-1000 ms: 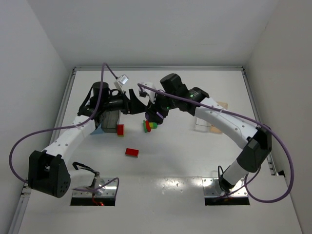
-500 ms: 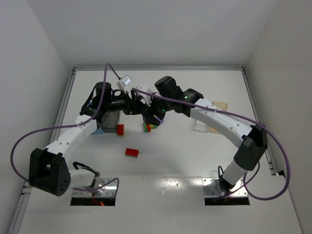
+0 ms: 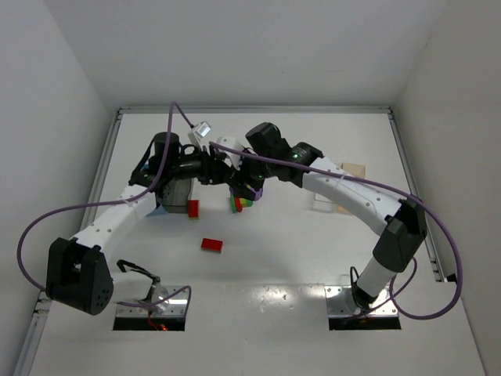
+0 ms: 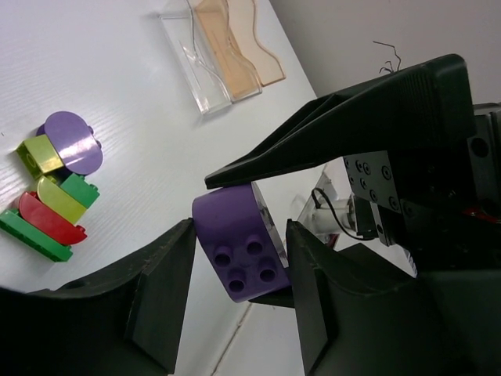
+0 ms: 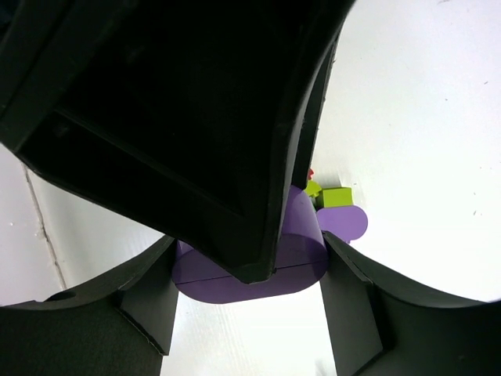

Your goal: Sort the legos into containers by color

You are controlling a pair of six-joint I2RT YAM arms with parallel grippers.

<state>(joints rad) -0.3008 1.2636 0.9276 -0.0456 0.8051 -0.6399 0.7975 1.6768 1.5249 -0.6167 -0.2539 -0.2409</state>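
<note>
Gripping a purple brick [image 4: 235, 247] in mid-air, and almost from both sides at once! Closing on it with the left gripper [image 4: 239, 294], studs turned toward that wrist camera, a finger at each flank. Clamped on it with the right gripper [image 5: 250, 301], set crosswise to the left one, one dark wedge lying over the brick's top. Meeting over the middle of the table [image 3: 297, 258], near the pile [image 3: 243, 203]. Down in that pile, counting a round purple piece [image 4: 69, 142] among yellow-green, green and red ones, all touching. Further left, spotting a red brick [image 3: 192, 207] just beside the grey bin [image 3: 178, 190], with the blue bin [image 3: 155, 208] next to it, partly hidden under the left arm. Nearer the bases, finding a lone red brick [image 3: 211, 244] lying flat. Off to the right, seeing the clear bin [image 4: 194, 55] and tan bin [image 4: 235, 47] side by side, well apart from the pile.
</note>
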